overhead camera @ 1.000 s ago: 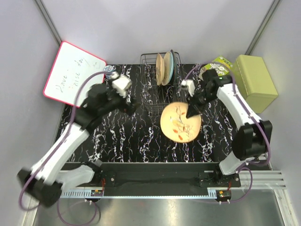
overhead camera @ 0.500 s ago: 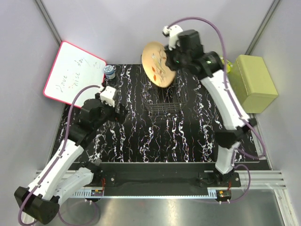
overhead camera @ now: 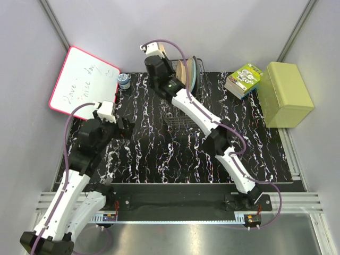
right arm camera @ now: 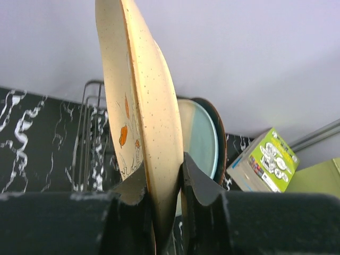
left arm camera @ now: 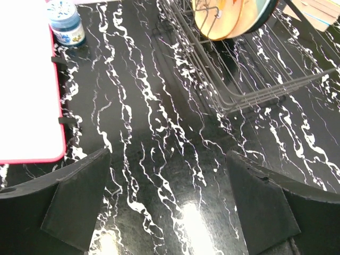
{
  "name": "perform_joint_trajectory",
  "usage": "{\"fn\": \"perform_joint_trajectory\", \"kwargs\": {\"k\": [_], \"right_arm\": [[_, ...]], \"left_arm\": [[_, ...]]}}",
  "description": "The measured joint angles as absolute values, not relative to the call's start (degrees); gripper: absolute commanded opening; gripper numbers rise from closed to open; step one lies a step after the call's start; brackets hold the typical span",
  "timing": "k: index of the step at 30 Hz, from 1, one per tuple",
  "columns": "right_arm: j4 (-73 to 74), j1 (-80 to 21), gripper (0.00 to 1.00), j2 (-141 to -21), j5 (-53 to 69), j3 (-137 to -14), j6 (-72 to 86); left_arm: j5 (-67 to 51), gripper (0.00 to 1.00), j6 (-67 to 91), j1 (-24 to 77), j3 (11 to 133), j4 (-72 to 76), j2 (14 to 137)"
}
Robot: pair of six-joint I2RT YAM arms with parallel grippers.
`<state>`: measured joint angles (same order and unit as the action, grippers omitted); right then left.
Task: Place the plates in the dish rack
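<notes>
The right gripper (right arm camera: pixel 164 183) is seen clenched on the lower rim of an orange-tan plate (right arm camera: pixel 139 106), which is held upright on its edge at the far left part of the dish rack (overhead camera: pixel 183 114); whether the plate touches the wires cannot be told. Just beside it, a half light blue plate (right arm camera: pixel 201 139) and a dark plate (right arm camera: pixel 219 139) are stood upright in the slots; in the top view a second orange-tan plate (overhead camera: pixel 180 78) is seen standing to the left of these two. The left gripper (left arm camera: pixel 170 204) is released, with nothing between its fingers (left arm camera: pixel 79 196); it is kept high over the black marbled desk (overhead camera: pixel 138 154), well apart from the rack; a whiteboard (overhead camera: pixel 79 85) and a small jar (overhead camera: pixel 124 81) are found near it.
</notes>
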<state>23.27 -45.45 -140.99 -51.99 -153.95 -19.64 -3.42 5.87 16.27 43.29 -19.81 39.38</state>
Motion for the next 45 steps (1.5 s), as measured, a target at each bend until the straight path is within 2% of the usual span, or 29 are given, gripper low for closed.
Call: {"fn": "perform_joint_trajectory", "kwargs": {"k": [5, 12, 24, 45], "right_arm": [[11.99, -45.58, 0.00, -145.36, -54.37, -156.00, -26.59], [6.24, -44.88, 0.00, -145.49, -57.10, -155.83, -29.06], [13.61, -39.83, 0.00, -148.97, -53.93, -155.09, -21.91], [23.44, -39.35, 0.00, -152.53, -49.39, -153.99, -11.66]], "left_arm": [[-4.84, 0.95, 5.96, 16.27, 40.23, -19.57, 36.60], [-5.82, 0.95, 6.61, 16.27, 38.11, -18.81, 34.94], [-5.76, 0.95, 6.70, 16.27, 37.82, -17.87, 34.65], [-5.76, 0.95, 7.38, 15.92, 36.58, -16.62, 35.88]]}}
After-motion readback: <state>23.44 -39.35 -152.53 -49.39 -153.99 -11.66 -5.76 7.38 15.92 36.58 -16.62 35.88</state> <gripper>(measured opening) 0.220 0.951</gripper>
